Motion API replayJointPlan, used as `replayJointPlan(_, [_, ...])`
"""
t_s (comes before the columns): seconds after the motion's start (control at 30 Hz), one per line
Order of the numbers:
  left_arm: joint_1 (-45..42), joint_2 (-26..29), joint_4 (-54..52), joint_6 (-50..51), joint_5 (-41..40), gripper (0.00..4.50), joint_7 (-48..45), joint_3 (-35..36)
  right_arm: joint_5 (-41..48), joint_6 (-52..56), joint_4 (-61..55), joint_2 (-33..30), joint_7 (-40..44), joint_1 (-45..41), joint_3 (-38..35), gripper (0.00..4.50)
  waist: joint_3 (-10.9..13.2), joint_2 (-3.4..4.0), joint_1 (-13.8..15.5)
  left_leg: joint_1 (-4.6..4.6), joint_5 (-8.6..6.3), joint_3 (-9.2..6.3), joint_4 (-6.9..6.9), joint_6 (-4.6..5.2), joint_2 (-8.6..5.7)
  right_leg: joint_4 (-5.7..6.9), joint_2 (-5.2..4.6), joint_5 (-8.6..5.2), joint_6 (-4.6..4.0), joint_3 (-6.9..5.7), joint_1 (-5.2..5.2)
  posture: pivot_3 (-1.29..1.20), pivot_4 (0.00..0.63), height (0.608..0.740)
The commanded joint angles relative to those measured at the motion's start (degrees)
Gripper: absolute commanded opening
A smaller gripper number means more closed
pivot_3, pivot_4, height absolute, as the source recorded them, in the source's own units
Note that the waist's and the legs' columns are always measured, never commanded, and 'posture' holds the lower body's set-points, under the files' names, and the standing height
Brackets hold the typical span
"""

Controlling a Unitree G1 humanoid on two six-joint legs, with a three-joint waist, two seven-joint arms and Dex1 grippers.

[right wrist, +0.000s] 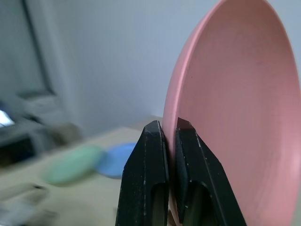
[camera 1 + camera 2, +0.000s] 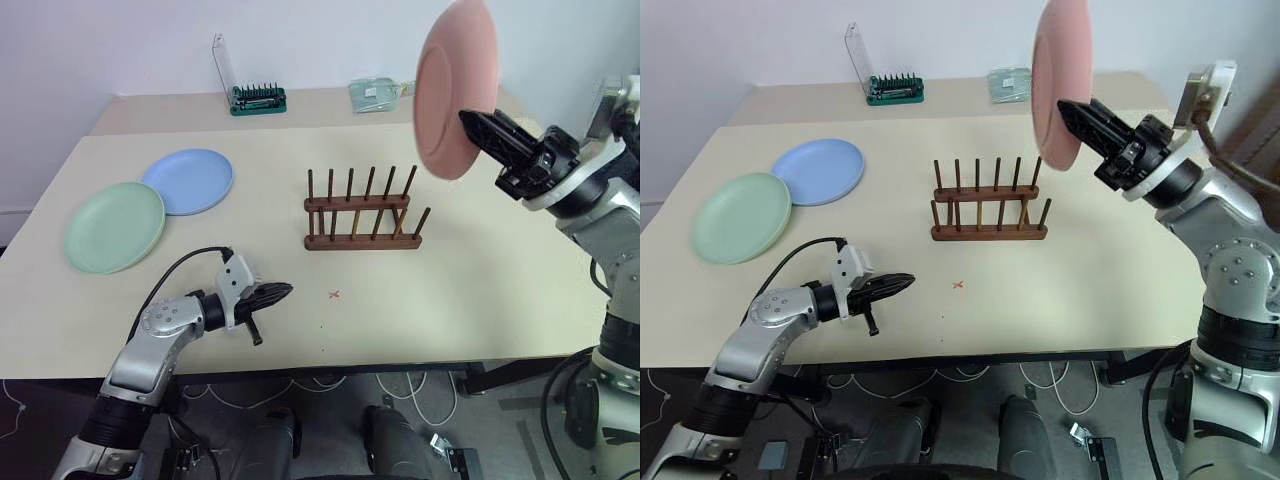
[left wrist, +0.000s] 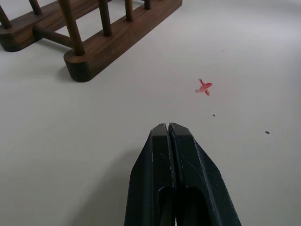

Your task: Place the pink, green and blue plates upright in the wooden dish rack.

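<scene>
From the head, the right pincer [image 2: 478,125] grips the pink plate [image 2: 455,85] by its rim, upright, above the wooden dish rack [image 2: 362,212]; green plate [image 2: 114,226] and blue plate [image 2: 188,180] lie flat on the desk [image 2: 480,290], overlapping. The left wrist view shows the left pincer [image 3: 168,129] pressed together, empty, near a red mark [image 3: 204,87]. The right wrist view shows its fingers [image 1: 150,141] clamped on the plate's edge.

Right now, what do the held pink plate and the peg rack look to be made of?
Round salmon-pink plate: probably plastic, with an even, matte, glare-free surface. Dark brown peg rack: apparently wood, with visible grain and a smooth stained finish.
</scene>
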Motion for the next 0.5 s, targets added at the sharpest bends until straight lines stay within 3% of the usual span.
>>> replayJointPlan(0.03, [-0.55, -0.20, -0.85, -1.33, -0.23, 0.00, -0.11, 0.30, 3.72, 2.16, -1.77, 1.06, -1.57, 0.35, -1.34, 0.01, 0.01, 0.01, -0.09, -0.06, 0.00, 0.02, 0.00, 0.00, 0.00, 0.02, 0.00, 0.03, 0.05, 0.00, -0.08, 0.00, 0.150, 0.740])
replayJointPlan(0.5, [0.68, -0.17, -2.25, -0.80, -0.16, 0.00, 0.80, 0.57, -1.94, 3.86, 10.80, 4.11, -2.93, -4.05, 2.26, 0.01, 0.01, 0.02, -0.27, -0.13, 0.00, 0.10, 0.00, 0.00, 0.00, 0.07, 0.01, 0.08, 0.13, 0.01, -0.20, 0.00, 0.150, 0.740])
